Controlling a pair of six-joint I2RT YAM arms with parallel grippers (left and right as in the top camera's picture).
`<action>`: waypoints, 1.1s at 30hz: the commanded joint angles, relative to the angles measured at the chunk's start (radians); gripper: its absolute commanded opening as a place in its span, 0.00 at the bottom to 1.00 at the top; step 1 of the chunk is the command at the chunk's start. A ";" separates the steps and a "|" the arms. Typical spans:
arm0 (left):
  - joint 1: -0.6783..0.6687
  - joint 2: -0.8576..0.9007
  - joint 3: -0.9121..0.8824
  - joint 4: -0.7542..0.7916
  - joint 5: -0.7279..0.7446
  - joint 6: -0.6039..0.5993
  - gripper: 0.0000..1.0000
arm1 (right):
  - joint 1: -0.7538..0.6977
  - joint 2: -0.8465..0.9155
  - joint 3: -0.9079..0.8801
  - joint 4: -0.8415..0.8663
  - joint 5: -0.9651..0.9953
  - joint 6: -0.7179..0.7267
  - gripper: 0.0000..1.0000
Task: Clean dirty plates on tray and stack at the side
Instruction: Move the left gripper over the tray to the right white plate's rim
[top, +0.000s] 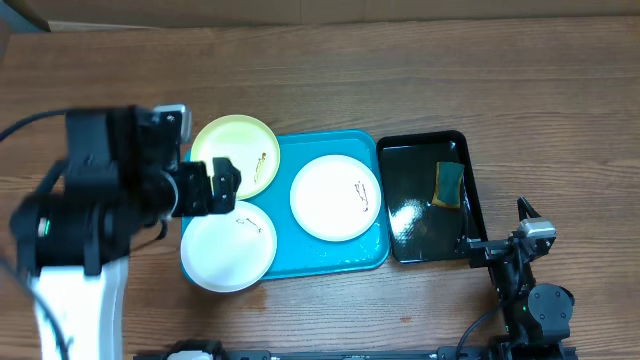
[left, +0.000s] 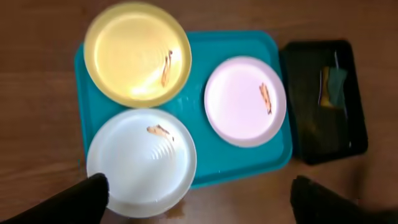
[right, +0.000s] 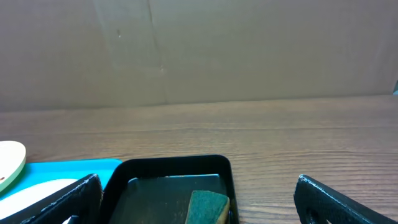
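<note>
Smudged white round plates (top: 337, 197) and a pale yellow-green plate (top: 240, 143) sit on the turquoise plastic tray (top: 340, 258) beneath the left gripper (left: 199, 193), spread wide and empty, while the right gripper (right: 198, 193), equally wide, faces the green sponge (top: 448, 185) in the glossy black tray (top: 420, 240), presumably for wiping.

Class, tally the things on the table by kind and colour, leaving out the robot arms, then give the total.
White plates: 2
Yellow-green plate: 1
Turquoise tray: 1
Black tray: 1
Green-and-yellow sponge: 1
Total: 6
</note>
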 joint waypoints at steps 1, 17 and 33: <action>-0.008 0.081 0.005 -0.033 0.085 0.009 0.67 | 0.003 -0.010 -0.011 0.006 0.010 0.006 1.00; -0.275 0.266 -0.439 0.430 0.117 -0.289 0.54 | 0.003 -0.010 -0.011 0.014 0.010 0.006 1.00; -0.420 0.417 -0.476 0.626 -0.066 -0.428 0.59 | 0.003 0.219 0.488 -0.269 -0.208 0.223 1.00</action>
